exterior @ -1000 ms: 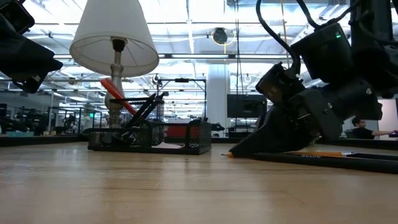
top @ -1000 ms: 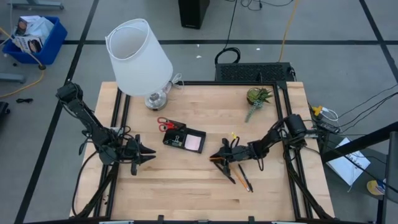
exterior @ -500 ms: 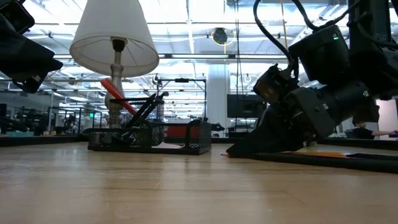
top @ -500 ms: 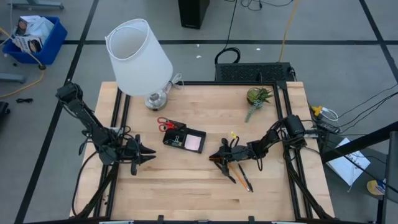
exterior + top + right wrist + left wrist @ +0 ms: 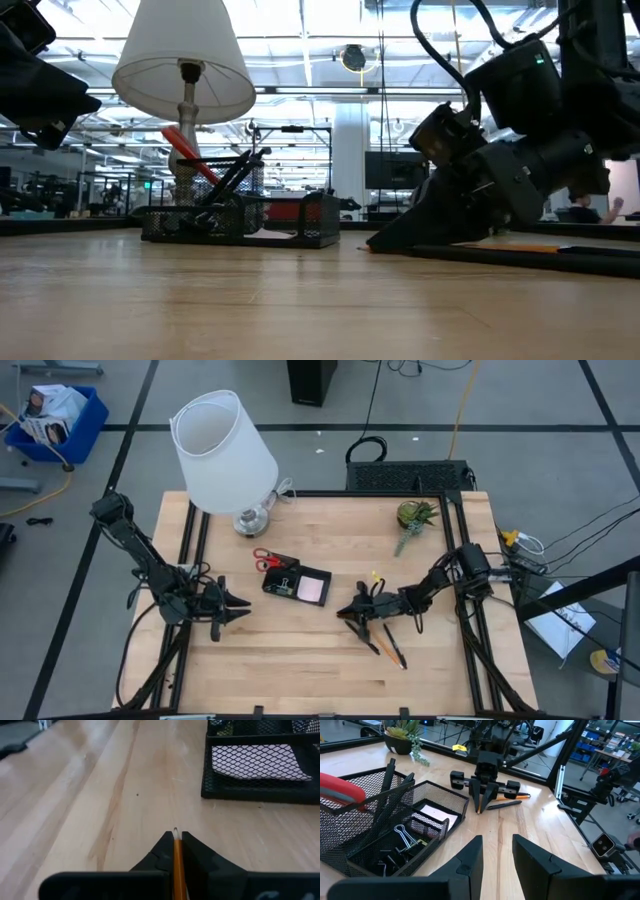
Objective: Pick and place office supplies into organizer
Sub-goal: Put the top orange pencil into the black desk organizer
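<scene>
The organizer (image 5: 296, 582), a black mesh tray, stands mid-table with red-handled scissors (image 5: 264, 560), clips and a pink pad (image 5: 260, 762) in it. To its right, my right gripper (image 5: 342, 613) is down at the tabletop, shut on an orange pencil (image 5: 176, 851). Behind it, a black pen (image 5: 502, 805) and another orange pencil (image 5: 519, 796) lie flat on the wood. My left gripper (image 5: 497, 838) hovers left of the organizer, open, with nothing between its fingers. My right gripper pinches the orange pencil near its pointed end (image 5: 176, 840) between its two fingers. The pencil lies along the fingers, its tip just past the fingertips. The fingers slant down from the table's right side, fingertips (image 5: 374, 242) at the wood. The gripper hides the pencil's rest.
A white lamp (image 5: 222, 455) stands at the far left, and a green plant sprig (image 5: 413, 518) lies at the far right. Bare wood stretches along the near edge (image 5: 300, 680) between the two arms.
My right gripper's fingers have drawn together on the pencil's pointed end at the tabletop; the orange tip that showed beside them in the low view is now covered. The arm itself has stayed in place.
</scene>
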Action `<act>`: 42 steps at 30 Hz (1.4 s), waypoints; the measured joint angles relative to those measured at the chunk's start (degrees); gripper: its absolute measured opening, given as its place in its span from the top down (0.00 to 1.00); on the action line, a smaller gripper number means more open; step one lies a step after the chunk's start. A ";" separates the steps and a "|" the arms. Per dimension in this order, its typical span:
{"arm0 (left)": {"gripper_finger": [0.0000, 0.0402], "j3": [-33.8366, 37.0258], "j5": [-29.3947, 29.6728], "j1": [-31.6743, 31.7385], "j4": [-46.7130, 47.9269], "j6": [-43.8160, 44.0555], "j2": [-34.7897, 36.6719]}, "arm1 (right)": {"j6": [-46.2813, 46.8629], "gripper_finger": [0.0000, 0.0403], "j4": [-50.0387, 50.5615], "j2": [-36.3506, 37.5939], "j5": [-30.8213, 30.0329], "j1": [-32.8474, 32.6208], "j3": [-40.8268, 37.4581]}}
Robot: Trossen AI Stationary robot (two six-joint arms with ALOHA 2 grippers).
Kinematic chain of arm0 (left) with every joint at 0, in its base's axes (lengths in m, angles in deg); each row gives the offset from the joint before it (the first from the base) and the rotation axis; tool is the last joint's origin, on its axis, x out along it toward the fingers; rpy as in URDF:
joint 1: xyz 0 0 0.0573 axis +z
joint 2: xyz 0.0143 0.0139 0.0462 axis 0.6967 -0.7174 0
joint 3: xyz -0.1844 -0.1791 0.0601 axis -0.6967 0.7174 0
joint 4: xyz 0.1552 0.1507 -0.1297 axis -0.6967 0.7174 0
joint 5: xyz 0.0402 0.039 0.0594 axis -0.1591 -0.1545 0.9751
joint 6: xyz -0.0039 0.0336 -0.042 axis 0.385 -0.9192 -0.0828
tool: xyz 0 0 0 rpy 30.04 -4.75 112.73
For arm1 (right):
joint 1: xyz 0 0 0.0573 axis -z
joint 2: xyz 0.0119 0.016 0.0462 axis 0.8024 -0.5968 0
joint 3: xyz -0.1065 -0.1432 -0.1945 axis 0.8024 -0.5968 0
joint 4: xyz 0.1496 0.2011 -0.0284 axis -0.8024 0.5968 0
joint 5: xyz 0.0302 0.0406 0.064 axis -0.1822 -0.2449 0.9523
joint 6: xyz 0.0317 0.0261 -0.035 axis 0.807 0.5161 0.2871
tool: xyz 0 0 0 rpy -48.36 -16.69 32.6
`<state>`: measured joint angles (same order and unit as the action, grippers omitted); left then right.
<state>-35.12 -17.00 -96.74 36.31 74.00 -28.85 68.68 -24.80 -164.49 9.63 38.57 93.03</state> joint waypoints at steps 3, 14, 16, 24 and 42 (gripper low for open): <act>0.73 0.00 0.00 0.00 0.04 -0.02 0.02 | -1.08 0.96 3.12 3.38 -0.32 0.80 0.05; 0.73 0.00 0.02 0.00 0.13 -0.24 0.02 | -5.93 0.96 8.37 14.79 -3.26 0.90 0.12; 0.73 0.00 0.03 0.00 0.11 -0.20 0.01 | -6.23 0.96 9.45 15.75 -4.15 1.15 0.09; 0.73 0.00 0.48 0.00 0.09 -0.24 0.02 | -9.45 0.96 1.14 18.07 -4.76 2.23 0.13; 0.73 0.00 0.48 0.00 0.07 -0.20 0.02 | -19.50 0.96 -7.17 10.98 4.27 9.44 18.60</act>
<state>-35.12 -16.52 -96.74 36.38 73.80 -28.83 49.18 -31.97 -153.51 13.90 48.01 111.63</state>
